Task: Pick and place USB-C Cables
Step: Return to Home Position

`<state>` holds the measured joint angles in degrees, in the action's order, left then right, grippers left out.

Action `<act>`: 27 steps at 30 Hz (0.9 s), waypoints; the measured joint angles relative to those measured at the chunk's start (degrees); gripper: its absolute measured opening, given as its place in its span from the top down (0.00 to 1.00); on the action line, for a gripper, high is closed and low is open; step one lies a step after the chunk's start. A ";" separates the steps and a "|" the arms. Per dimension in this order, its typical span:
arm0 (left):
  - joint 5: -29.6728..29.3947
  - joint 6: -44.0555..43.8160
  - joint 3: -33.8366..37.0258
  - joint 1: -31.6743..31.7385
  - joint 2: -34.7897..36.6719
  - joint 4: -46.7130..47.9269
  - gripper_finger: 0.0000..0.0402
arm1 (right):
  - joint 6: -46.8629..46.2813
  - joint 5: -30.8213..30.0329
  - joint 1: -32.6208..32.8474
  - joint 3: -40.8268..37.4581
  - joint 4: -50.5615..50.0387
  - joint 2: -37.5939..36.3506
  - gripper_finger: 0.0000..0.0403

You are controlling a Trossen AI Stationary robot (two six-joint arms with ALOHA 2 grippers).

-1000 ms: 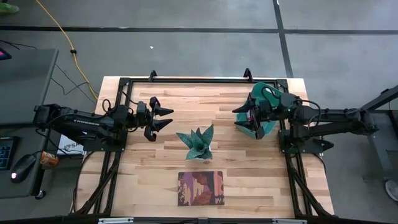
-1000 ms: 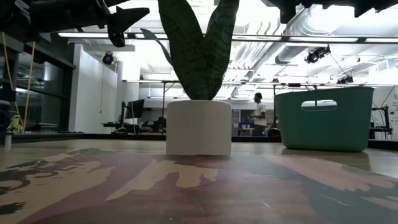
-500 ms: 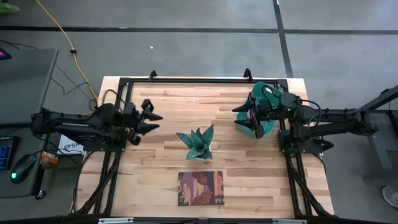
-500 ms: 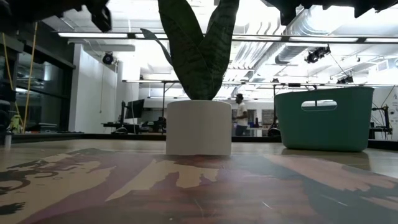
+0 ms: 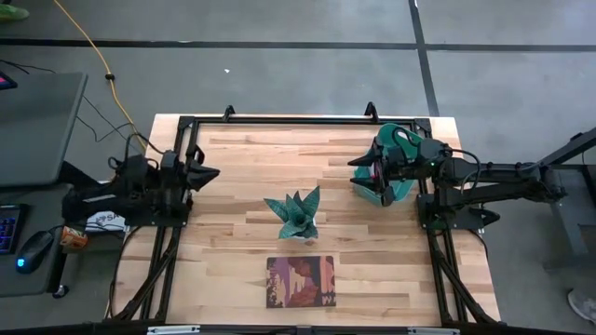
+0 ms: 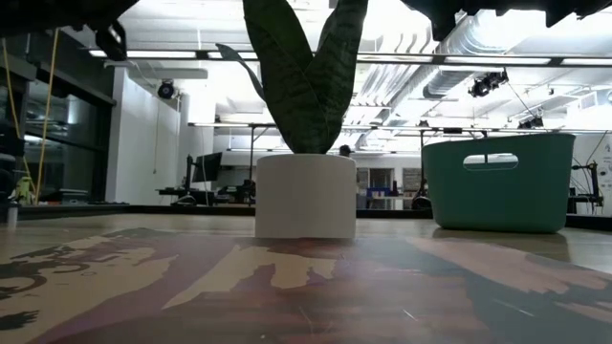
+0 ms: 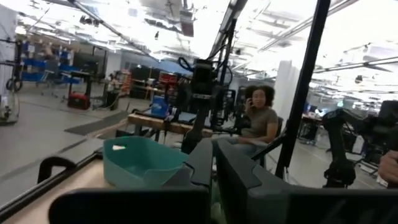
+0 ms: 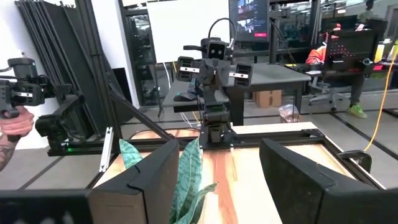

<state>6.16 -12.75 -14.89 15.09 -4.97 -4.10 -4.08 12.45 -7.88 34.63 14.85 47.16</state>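
High view: the left hand [image 5: 207, 173] lay at the left edge of the pale wooden tabletop [image 5: 242, 237], its two dark fingers brought together to a single tip, gripping nothing. The left wrist view confirmed it, showing that hand [image 7: 216, 149] with only a thin slit between the fingers.

Across the tabletop, the right hand [image 5: 357, 176] hung over the teal plastic basket [image 5: 399, 193] near the right rear corner, its fingers about half open. The right wrist view showed the same hand [image 8: 219, 146] empty.

The USB-C cables could not be made out with certainty. The right arm covered most of the basket's inside, and only a small pink-red patch showed there beside the hand, too small to identify.

The low view caught the basket [image 6: 497, 186] upright, its handle slot facing the camera.

A teal, stiff-leaved plant in a white round pot [image 5: 296, 216] stood at the centre. A reddish-brown rectangular book [image 5: 300, 281] lay flat nearer the front edge, well apart from both hands.

Beyond the tabletop, a seated person [image 7: 258, 121] appeared in the left wrist view.
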 joint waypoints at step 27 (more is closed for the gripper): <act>-5.06 -3.32 14.23 -0.31 4.74 -0.21 1.00 | -0.61 0.04 0.00 0.00 -0.91 0.00 0.46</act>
<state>1.10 -16.06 -0.67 14.79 -0.23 -4.31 -4.69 12.49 -7.88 34.63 13.94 47.16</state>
